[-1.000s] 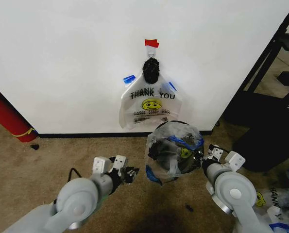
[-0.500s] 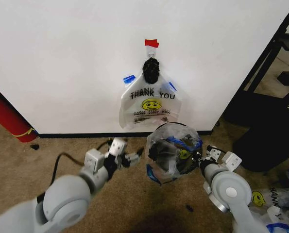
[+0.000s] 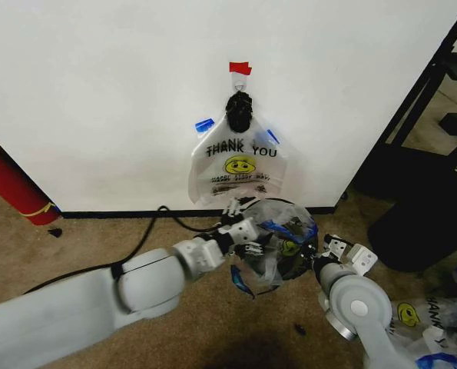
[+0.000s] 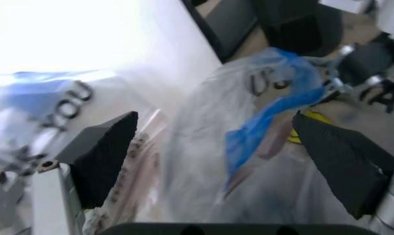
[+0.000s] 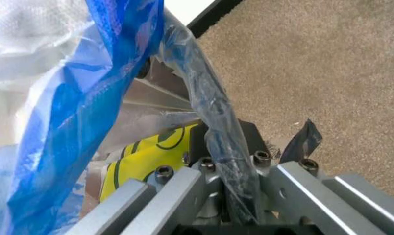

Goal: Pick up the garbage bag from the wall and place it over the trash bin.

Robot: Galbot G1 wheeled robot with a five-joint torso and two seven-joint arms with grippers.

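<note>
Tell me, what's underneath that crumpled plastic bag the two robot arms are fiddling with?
The garbage bag drapes over the trash bin, whose dark mesh shows through the plastic. The left gripper and right gripper flank it. The bin's inside is covered.

"THANK YOU" | black print | bag hanging on wall

This looks like a plain office or lab room set up for robot trials, not a home. A bare white wall with a black baseboard meets worn brown carpet, and a red tape patch marks a hook from which printed plastic bags hang. A red cylinder with a yellow band leans by the wall, black equipment frames stand at the room's right edge, and a black cable runs along the left arm.
</note>
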